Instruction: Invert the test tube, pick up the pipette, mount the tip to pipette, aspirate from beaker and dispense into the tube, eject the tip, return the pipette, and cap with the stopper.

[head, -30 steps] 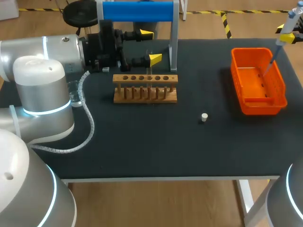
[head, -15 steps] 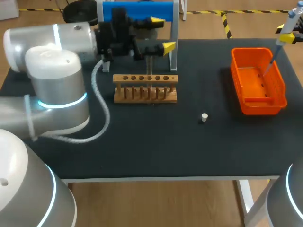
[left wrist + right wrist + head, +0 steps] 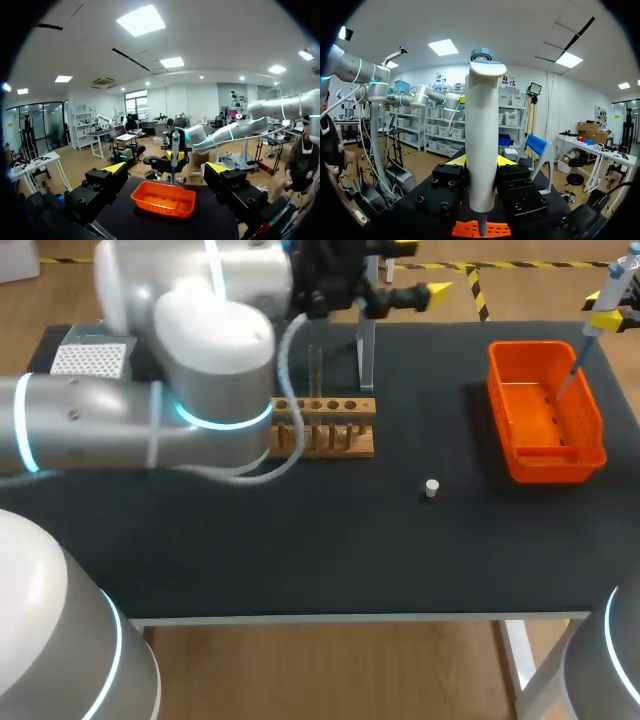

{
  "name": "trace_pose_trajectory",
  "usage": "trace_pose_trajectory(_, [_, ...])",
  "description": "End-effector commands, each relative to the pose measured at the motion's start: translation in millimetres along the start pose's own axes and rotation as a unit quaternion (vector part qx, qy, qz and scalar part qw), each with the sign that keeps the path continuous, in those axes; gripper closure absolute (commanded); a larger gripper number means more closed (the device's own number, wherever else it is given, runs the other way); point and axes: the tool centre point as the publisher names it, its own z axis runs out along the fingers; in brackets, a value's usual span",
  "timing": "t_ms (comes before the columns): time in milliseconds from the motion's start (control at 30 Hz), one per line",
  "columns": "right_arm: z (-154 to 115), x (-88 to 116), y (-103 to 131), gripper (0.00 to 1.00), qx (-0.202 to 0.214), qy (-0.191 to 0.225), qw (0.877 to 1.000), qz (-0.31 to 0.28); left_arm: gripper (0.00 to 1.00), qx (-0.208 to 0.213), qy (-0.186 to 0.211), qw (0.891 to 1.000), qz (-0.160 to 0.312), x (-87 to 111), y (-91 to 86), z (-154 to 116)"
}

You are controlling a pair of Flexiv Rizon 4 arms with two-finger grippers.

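A clear test tube (image 3: 316, 372) stands upright in the wooden rack (image 3: 335, 432). My left gripper (image 3: 422, 268) hangs open and empty high over the table's far edge, past the rack. In the left wrist view this gripper (image 3: 166, 170) faces the orange bin (image 3: 163, 198), with the pipette (image 3: 175, 149) hanging above the bin. My right gripper (image 3: 608, 320) is shut on the pipette (image 3: 600, 302) over the bin's far right corner, tip pointing down into the bin. In the right wrist view the pipette (image 3: 481, 135) stands upright between the fingers (image 3: 454, 161). A small white stopper (image 3: 431, 487) lies on the mat.
The orange bin (image 3: 545, 455) sits at the table's right. A white tip box (image 3: 88, 360) is at the far left. A grey stand post (image 3: 366, 350) rises behind the rack. My left arm's bulky links cover the left part of the rack.
My left arm has swung up and to the right, over the rack, carrying its open gripper to the far edge and uncovering the tip box. The right arm and pipette have stayed put.
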Motion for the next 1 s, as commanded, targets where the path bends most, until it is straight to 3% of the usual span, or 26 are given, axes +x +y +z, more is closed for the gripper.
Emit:
trace_pose_trajectory(33, [-0.5, -0.3, 0.5, 1.0, 0.001, 0.001, 1.0, 0.0, 0.0, -0.013, -0.002, 1.0, 0.004, -3.6, -7.8, 97.0])
trace_pose_trajectory(500, [-0.5, -0.3, 0.5, 1.0, 0.001, 0.001, 1.0, 0.0, 0.0, -0.013, 0.002, 1.0, 0.026, 0.5, -18.9, 155.8])
trace_pose_trajectory(867, [-0.5, -0.3, 0.5, 1.0, 0.001, 0.001, 1.0, 0.0, 0.0, -0.017, 0.015, 0.999, 0.028, 2.8, -20.3, 170.0])
trace_pose_trajectory(900, [-0.5, -0.3, 0.5, 1.0, 0.001, 0.001, 1.0, 0.0, 0.38, -0.017, 0.015, 0.999, 0.028, 2.8, -20.3, 170.0])
trace_pose_trajectory(933, [-0.5, -0.3, 0.5, 1.0, 0.001, 0.001, 1.0, 0.0, 1.0, -0.017, 0.015, 0.999, 0.028, 2.8, -20.3, 170.0])
trace_pose_trajectory(1000, [-0.5, -0.3, 0.5, 1.0, 0.001, 0.001, 1.0, 0.0, 1.0, -0.017, 0.015, 0.999, 0.028, 2.8, -20.3, 170.0])
